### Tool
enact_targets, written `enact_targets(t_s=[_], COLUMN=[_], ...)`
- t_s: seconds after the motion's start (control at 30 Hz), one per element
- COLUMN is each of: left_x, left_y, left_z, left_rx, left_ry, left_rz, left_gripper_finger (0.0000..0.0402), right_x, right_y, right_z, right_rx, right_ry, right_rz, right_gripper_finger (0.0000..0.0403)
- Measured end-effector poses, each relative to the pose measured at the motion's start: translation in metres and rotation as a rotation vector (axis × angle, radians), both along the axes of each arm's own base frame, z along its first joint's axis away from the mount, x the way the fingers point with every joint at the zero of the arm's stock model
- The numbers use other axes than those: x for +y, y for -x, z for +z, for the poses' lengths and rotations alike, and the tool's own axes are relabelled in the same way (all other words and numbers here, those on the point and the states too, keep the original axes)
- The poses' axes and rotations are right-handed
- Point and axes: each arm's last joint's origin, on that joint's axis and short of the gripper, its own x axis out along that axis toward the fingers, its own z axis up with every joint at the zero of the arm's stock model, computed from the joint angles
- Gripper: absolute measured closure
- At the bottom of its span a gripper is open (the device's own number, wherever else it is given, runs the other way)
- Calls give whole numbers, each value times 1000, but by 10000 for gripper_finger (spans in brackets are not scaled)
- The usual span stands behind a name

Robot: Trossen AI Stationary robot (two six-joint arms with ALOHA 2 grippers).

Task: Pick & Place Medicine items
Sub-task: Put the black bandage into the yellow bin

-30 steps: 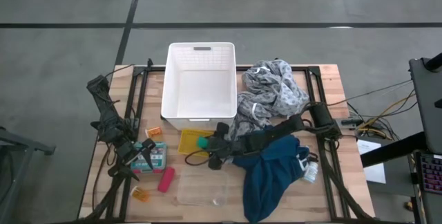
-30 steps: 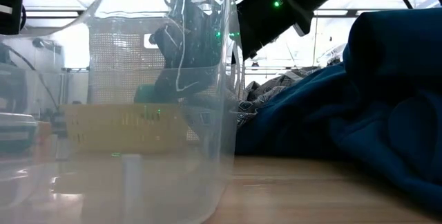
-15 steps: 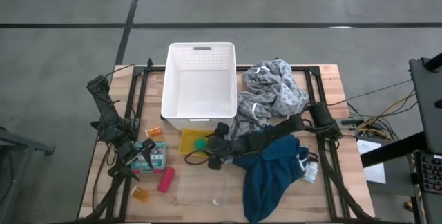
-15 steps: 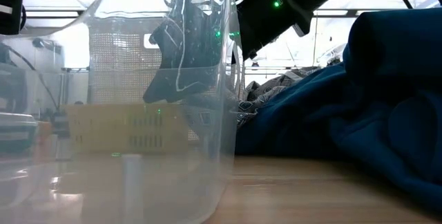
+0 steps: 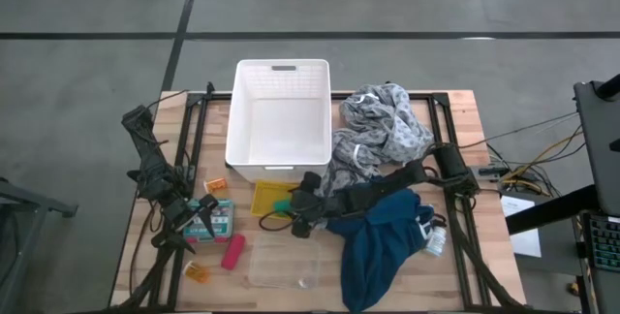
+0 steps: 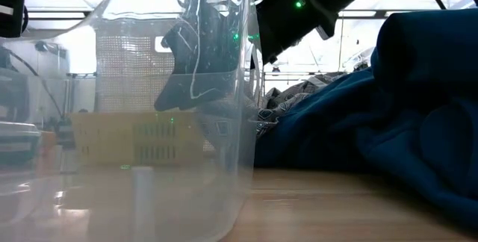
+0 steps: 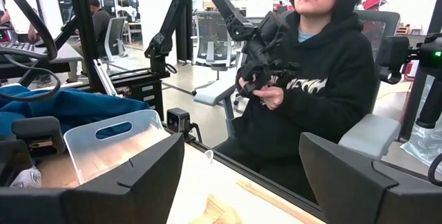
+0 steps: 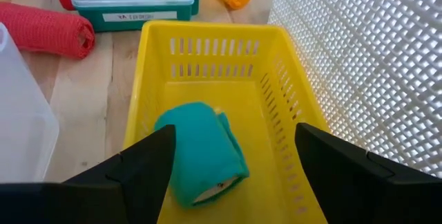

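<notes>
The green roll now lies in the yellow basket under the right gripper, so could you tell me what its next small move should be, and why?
Probably lift straight up and clear. The right gripper is open, and the green roll lies loose inside the yellow basket. The red roll waits outside it.

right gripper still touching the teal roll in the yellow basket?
Apart. The right wrist view shows the teal roll lying on the yellow basket floor, with the right gripper fingers spread either side, clear of it.

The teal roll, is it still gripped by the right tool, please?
No, the teal roll lies loose in the yellow basket, with the right tool open around it.
</notes>
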Motion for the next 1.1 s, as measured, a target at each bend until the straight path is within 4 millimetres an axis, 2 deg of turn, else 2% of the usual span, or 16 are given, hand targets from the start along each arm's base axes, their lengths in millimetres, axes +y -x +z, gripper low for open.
enact_targets(t_s=[0.23, 0.5, 0.77, 1.0, 1.1], left_x=[0, 0, 0, 0, 0], left_y=[0, 0, 0, 0, 0], left_z=[0, 0, 0, 0, 0], left_rx=[0, 0, 0, 0, 0], left_ry=[0, 0, 0, 0, 0], left_rz=[0, 0, 0, 0, 0], left_gripper_finger=[110, 110, 110, 110, 110], right_x=[2, 7, 11, 7, 9], right_y=[0, 12, 33, 56, 70], right_z=[15, 41, 77, 100, 103], right_rx=[-33, -15, -30, 2, 11], right_ry=[17, 65, 123, 148, 150], right_rz=[10, 4, -67, -83, -67], right_gripper_finger=[113, 118, 133, 140, 140])
